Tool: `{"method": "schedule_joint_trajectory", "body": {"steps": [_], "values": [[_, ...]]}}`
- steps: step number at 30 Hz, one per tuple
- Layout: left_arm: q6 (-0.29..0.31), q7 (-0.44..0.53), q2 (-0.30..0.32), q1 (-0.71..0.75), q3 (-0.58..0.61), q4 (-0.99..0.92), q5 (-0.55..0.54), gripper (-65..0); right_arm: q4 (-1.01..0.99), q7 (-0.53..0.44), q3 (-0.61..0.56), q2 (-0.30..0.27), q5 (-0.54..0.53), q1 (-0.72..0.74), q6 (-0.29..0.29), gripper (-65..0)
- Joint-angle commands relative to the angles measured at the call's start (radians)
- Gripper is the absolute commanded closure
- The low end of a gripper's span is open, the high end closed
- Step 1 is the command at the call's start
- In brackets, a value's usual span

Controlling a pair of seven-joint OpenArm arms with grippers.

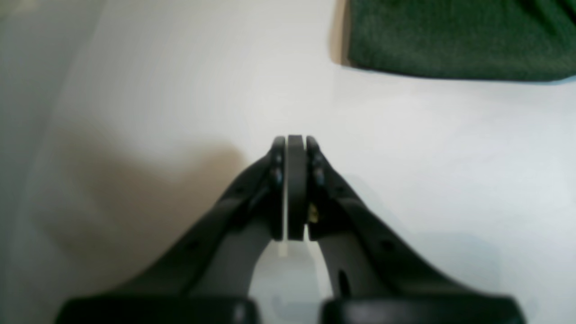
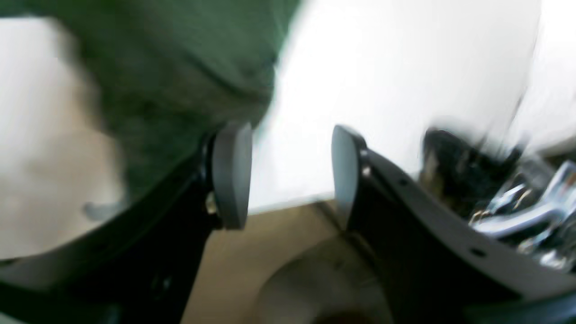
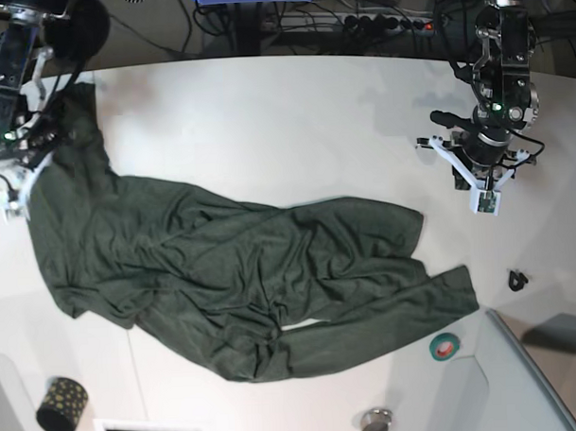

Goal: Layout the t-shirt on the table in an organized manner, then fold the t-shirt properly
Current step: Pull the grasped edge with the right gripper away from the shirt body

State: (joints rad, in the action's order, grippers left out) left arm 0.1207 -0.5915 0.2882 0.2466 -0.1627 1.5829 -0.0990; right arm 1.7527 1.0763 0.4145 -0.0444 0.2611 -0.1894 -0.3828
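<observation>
Spreading over one table, one t-shirt; left hand closed empty, right hand parted.

T-shirt spread on table; left gripper beside it, apart.

Even, bright light is seen in the base view, and the table is mildly glared. The right wrist view is heavily smeared by motion blur. A soft tan shadow is cast beside the left hand.
</observation>
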Motion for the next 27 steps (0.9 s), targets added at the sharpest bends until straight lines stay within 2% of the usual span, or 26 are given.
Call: {"method": "schedule_joint_trajectory", "body": {"steps": [1,5,11,15,19,22,27], "values": [[-0.005,0.02,0.012,-0.006,-0.007,0.014,0.002,0.0,-0.007,-0.017,0.025,0.001,0.002,0.0,-0.025,-27.8],[-0.005,0.02,0.012,-0.006,-0.007,0.014,0.002,0.0,-0.089,-0.141,0.129,0.028,0.002,-0.048,-0.157,-27.5],[-0.005,0.02,0.012,-0.014,-0.007,0.014,0.002,0.0,-0.218,-0.219,0.192,0.036,0.002,-0.072,-0.167,-27.2],[-0.005,0.02,0.012,-0.016,-0.007,0.014,0.002,0.0,-0.153,-0.221,0.189,0.094,0.004,-0.088,-0.173,-27.2],[-0.005,0.02,0.012,-0.016,-0.007,0.014,0.002,0.0,-0.006,-0.176,0.105,0.146,0.005,-0.141,-0.226,-27.6],[-0.005,0.02,0.012,-0.014,-0.007,0.014,0.002,0.0,0.006,-0.143,0.039,0.148,0.005,-0.149,-0.226,-27.3],[-0.005,0.02,0.013,-0.006,-0.007,0.014,0.002,0.0,0.08,-0.138,0.028,0.15,0.005,-0.2,-0.226,-27.6]]}}
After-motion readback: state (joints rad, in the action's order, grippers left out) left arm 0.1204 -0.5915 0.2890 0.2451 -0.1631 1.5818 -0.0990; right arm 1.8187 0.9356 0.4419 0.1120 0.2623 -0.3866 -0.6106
